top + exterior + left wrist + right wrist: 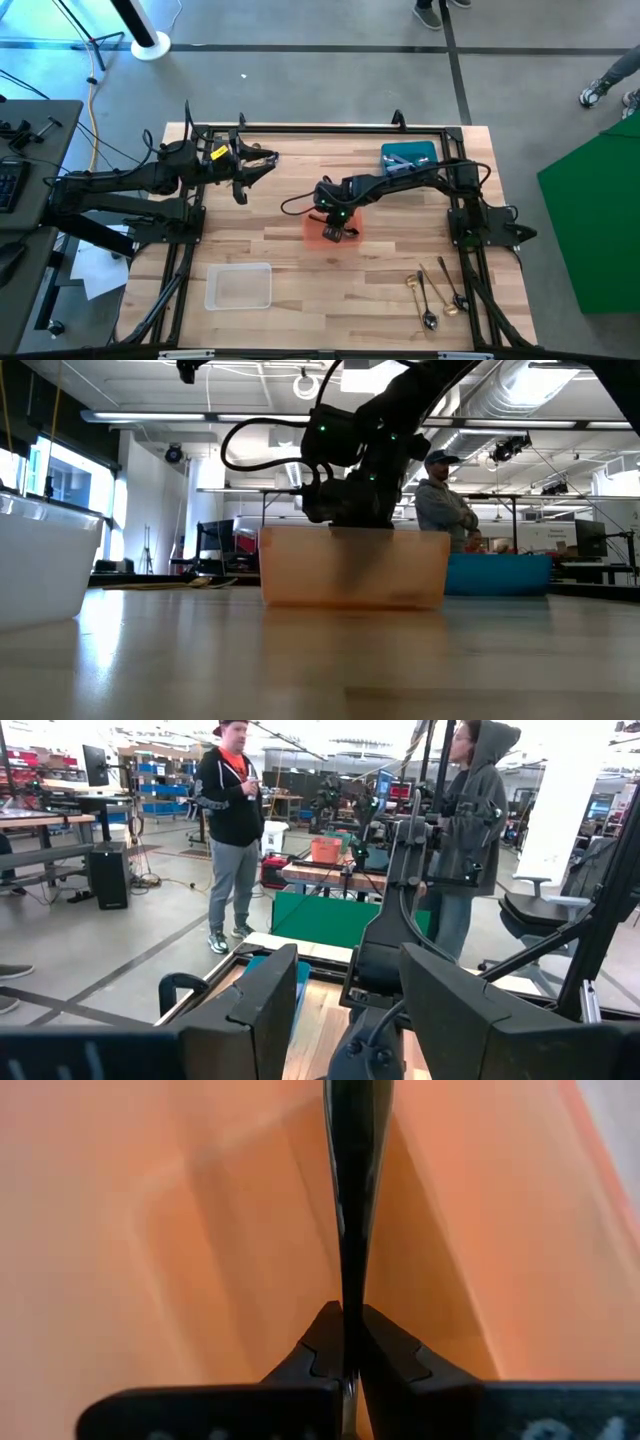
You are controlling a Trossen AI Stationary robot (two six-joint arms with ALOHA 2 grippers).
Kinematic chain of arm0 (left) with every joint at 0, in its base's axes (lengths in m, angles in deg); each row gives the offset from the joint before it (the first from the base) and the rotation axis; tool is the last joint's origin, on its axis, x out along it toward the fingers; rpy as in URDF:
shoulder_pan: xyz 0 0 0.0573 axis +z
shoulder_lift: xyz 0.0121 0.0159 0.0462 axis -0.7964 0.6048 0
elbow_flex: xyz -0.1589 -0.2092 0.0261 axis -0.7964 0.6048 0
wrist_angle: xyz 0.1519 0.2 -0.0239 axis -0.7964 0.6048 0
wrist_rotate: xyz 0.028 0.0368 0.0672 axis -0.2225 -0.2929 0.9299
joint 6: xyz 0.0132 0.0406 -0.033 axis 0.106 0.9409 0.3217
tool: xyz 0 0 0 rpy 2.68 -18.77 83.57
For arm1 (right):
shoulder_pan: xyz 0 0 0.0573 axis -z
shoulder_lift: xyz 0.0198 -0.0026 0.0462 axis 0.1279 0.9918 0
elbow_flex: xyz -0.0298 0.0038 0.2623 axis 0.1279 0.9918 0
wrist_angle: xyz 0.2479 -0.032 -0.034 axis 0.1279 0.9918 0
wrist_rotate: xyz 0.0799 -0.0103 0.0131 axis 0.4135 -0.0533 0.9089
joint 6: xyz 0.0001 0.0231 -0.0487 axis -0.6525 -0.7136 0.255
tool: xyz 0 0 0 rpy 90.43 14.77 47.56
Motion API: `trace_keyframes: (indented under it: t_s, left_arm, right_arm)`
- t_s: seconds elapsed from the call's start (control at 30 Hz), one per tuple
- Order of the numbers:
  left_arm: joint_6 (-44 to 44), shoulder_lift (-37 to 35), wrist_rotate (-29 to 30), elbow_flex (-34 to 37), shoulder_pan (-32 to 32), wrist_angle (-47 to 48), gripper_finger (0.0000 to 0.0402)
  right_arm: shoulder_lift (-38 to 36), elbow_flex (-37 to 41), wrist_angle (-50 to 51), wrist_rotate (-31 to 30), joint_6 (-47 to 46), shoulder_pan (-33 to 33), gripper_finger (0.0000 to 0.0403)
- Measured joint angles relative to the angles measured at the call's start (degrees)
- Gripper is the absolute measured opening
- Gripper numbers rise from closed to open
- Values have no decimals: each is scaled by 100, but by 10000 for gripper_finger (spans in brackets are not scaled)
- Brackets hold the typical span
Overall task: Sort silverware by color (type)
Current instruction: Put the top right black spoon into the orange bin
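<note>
My right gripper (341,226) reaches down into the orange bin (322,232) at the table's middle and is shut on a black piece of silverware (353,1170). The low view shows that gripper (350,515) dipping behind the orange bin's (350,568) rim. Several gold and dark pieces of silverware (436,293) lie flat on the table near its right front corner. My left gripper (262,160) hovers open and level above the far left of the table, its fingers (262,1005) holding nothing. My right gripper pinches the black piece between its two fingertips (322,1348), at a narrow part of it (347,1315). The fingers slant steeply down from above. The piece runs on straight ahead of the fingertips over the orange bin's floor (180,1230); whether its far end touches the floor, I cannot tell.
A blue bin (410,157) holding some items stands at the far right, and a clear bin (238,286) at the near left. In the low view the clear bin (40,560) stands at the left and the blue bin (500,573) beyond the orange one. People stand beyond the table.
</note>
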State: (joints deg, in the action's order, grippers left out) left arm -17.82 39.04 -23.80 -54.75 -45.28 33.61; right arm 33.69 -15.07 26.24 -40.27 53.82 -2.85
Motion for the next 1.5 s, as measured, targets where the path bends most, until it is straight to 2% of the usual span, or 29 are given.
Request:
trace_keyframes:
  t_s: [0.43, 0.9, 1.23, 1.5]
  left_arm:
    - [1, 0, 0, 0, 0, 2, 166]
    - [2, 0, 0, 0, 0, 2, 166]
    - [2, 0, 0, 0, 0, 0, 166]
    - [188, 2, 0, 0, 0, -3, 166]
  right_arm:
    - [11, 13, -118, 56, 19, 2, 28]
    - [13, 15, -179, 148, 20, -2, 103]
    - [-11, 28, -291, 170, 23, -2, 108]
    - [-424, 47, -196, 229, 305, -4, 108]
